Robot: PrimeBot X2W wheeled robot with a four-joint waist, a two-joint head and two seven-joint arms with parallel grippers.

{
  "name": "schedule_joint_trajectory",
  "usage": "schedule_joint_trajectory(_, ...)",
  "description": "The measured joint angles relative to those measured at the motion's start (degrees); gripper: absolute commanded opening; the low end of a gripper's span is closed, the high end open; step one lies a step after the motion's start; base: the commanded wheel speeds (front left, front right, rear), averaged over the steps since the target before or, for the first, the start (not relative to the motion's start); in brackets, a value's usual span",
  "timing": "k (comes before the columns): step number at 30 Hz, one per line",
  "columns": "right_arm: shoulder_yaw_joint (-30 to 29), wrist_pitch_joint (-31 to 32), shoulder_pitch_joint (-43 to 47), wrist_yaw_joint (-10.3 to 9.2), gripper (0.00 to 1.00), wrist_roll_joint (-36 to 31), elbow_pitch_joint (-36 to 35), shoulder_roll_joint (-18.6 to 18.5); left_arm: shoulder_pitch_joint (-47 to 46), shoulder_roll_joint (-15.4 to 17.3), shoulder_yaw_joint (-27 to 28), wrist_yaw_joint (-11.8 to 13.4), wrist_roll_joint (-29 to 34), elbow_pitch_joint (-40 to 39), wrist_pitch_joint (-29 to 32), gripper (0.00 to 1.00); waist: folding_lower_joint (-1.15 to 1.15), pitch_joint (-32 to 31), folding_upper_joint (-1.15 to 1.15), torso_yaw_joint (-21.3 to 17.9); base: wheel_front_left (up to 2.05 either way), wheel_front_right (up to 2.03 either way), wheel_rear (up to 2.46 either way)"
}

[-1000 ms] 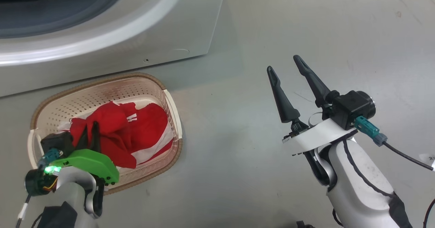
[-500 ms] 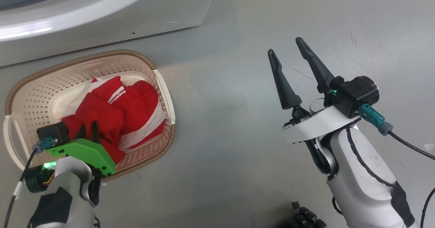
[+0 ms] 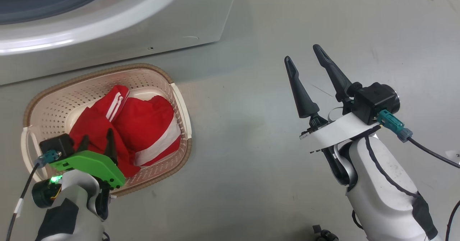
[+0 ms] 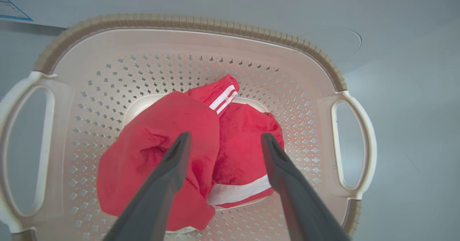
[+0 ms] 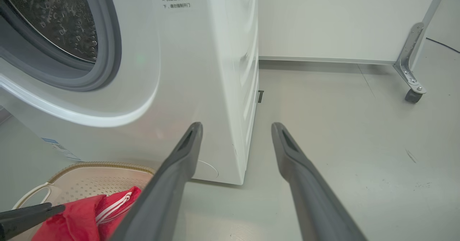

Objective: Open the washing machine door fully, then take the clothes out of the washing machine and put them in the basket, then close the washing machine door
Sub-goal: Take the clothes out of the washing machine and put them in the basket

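The left gripper (image 4: 226, 137) is being held with its fingers spread wide and empty just above the red garment (image 4: 143, 144). The garment is lying crumpled in the cream basket (image 4: 187, 22), its length running roughly handle to handle and its white-striped cuff (image 4: 222, 97) pointing toward the washing machine (image 3: 118, 29). The right gripper (image 3: 302, 53) is being held open and empty over the grey floor (image 3: 251, 162).

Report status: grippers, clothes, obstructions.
Left gripper jaws open above clothes. Right gripper open, empty, over floor. Clothes lying in basket. Nothing blocking either arm.
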Motion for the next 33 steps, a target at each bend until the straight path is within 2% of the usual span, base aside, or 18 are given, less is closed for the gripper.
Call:
schedule_joint_trajectory(13, -1.6, 0.0, 2.9, -0.05, 1.0, 0.0, 3.3, 0.0, 0.5, -0.3, -1.5, -1.5, 1.2, -0.7, -3.9, 1.0, 0.0, -7.3, 0.0, 1.7, 0.0, 0.0, 0.0)
schedule_joint_trajectory(23, -3.6, 0.0, 6.4, -0.21, 1.0, -0.5, 5.5, 0.0, 1.4, -0.7, -2.6, -2.5, 2.7, -7.6, -4.4, 1.0, 0.0, -13.6, 0.0, 4.5, 0.0, 0.0, 0.0)
schedule_joint_trajectory(31, -4.5, 0.0, 8.6, -0.2, 1.0, -0.6, 6.5, 0.0, 3.8, -0.8, -1.5, -2.5, 5.4, -18.9, -4.5, 1.0, 0.0, -19.2, 0.0, 7.0, 0.0, 0.0, 0.0)
schedule_joint_trajectory(33, -4.7, 0.0, 9.0, -0.2, 1.0, -0.6, 6.7, 0.0, 4.4, -0.8, -1.4, -2.4, 6.0, -19.7, -4.5, 1.0, 0.0, -19.8, 0.0, 7.2, 0.0, 0.0, 0.0)
